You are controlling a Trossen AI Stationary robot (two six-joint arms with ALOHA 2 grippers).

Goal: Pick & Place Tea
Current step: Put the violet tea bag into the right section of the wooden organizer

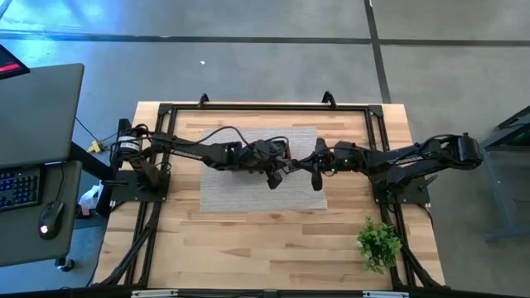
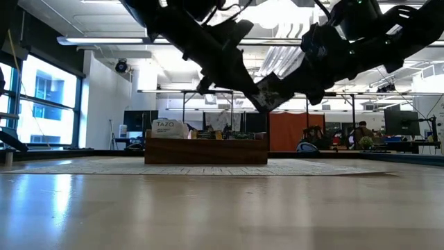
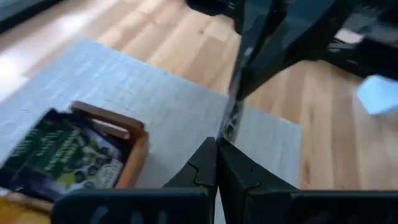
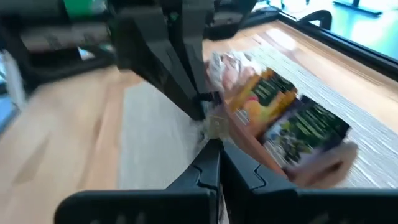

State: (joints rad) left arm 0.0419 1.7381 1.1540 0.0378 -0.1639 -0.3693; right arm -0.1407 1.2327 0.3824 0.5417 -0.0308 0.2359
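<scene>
Both dark two-finger grippers hang above the pale grey woven mat [image 1: 248,192], tips close together. The left gripper [image 3: 217,146] has its fingers pressed together with a thin tea sachet between them; the right gripper [image 4: 214,148] is likewise closed on the same sachet. Just beside and below them stands the brown three-compartment wooden tray [image 2: 206,150], holding the small flat square tea sachets [image 4: 292,121], orange and dark green ones upright in its compartments. A small green plant [image 1: 378,242] sits well apart, nearer the right arm's base
</scene>
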